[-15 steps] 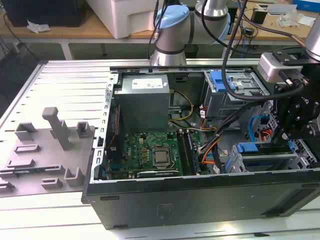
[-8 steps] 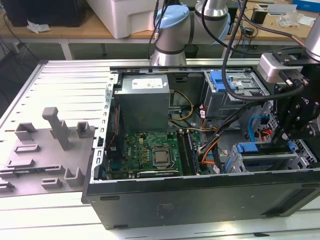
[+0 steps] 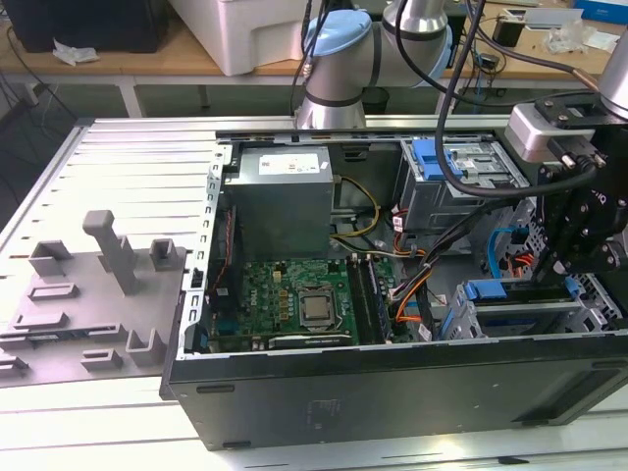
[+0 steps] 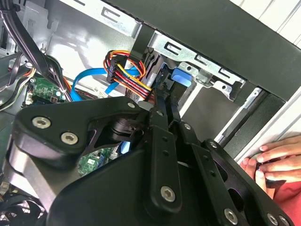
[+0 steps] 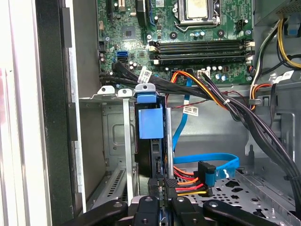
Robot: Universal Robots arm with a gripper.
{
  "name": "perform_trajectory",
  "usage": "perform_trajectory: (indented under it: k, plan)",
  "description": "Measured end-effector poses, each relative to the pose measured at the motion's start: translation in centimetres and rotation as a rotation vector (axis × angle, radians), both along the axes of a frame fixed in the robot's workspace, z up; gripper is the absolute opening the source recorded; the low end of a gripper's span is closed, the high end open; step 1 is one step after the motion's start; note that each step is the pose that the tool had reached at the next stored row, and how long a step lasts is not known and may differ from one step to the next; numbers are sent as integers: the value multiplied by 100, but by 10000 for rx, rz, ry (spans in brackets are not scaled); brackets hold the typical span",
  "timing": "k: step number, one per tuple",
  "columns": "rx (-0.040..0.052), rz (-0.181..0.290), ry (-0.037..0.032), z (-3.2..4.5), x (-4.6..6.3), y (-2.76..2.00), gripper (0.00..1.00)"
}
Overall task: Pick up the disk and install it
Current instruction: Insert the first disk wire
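We see the disk (image 5: 150, 123) – a dark flat slab capped by a blue plastic bracket – standing on edge in a bay of the silver metal drive cage (image 5: 113, 136), inside the open black computer case (image 3: 392, 392) that lies on the light grey slatted table (image 3: 118, 157). The black pincer (image 5: 163, 184) sits right at the disk's outer edge, its jaws drawn nearly together; we cannot tell whether they pinch the bracket. Just beside it run a blue flat cable (image 5: 207, 160) and a red, orange and yellow wire bundle (image 5: 188, 181) – the green motherboard (image 5: 188, 42) lies beyond. In the second wrist view a person's hand (image 4: 277, 160) rests by the case's outer wall.
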State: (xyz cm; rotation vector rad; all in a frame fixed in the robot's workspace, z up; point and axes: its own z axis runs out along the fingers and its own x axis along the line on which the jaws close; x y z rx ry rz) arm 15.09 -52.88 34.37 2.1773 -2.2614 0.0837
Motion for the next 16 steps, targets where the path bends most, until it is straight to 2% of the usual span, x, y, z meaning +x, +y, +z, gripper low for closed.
perform_trajectory:
  k: [16]
  plan:
    - [-3, -7, 0, -20, 0, 0, 16]
